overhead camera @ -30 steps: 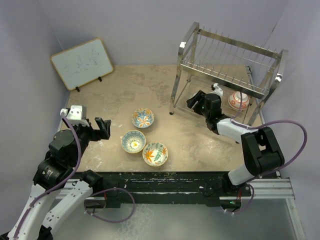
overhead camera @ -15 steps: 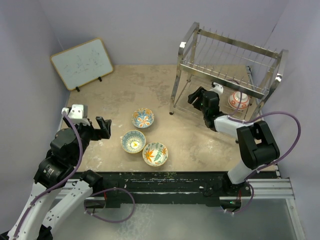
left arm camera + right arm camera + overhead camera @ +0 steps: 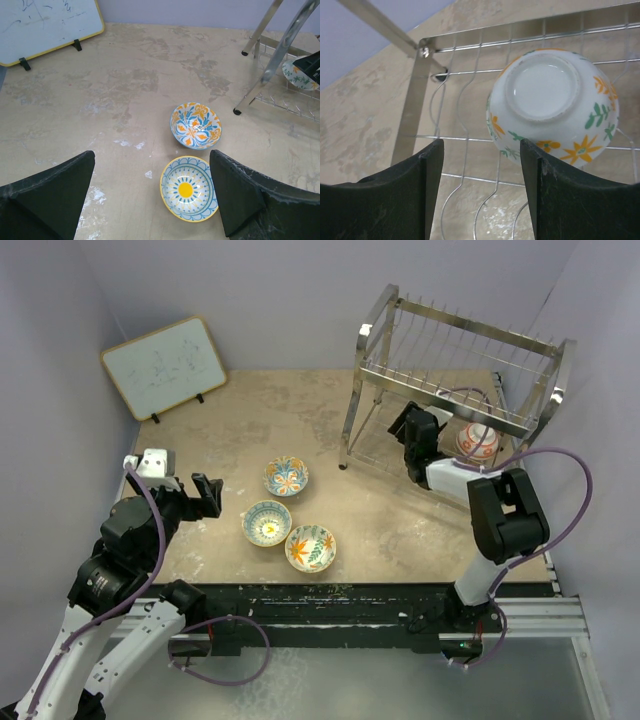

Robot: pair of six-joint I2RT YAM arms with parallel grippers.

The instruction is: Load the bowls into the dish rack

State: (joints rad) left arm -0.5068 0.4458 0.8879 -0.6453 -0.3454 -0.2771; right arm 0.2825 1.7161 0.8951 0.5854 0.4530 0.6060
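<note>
Three bowls sit on the table: a blue-orange one [image 3: 287,476], a blue one with a yellow centre [image 3: 267,523] and an orange-green one [image 3: 311,547]. My left gripper [image 3: 205,495] is open and empty, above and left of them; its wrist view shows it [image 3: 152,195] over the yellow-centred bowl [image 3: 189,188]. The dish rack [image 3: 455,370] stands at the back right with a red-orange bowl [image 3: 477,441] on its lower tier. My right gripper [image 3: 408,430] reaches into that tier, open and empty [image 3: 482,190]. A bowl [image 3: 552,107] lies bottom-up on the wires just ahead of its right finger.
A wood-framed whiteboard [image 3: 165,367] leans at the back left. The rack's chrome legs [image 3: 280,55] and its upper tier [image 3: 470,390] stand close around my right gripper. A rack post [image 3: 415,100] is just left of the right gripper's left finger.
My right gripper has moved farther in under the rack's upper tier, toward the back. My left gripper and the three table bowls have stayed in place.
</note>
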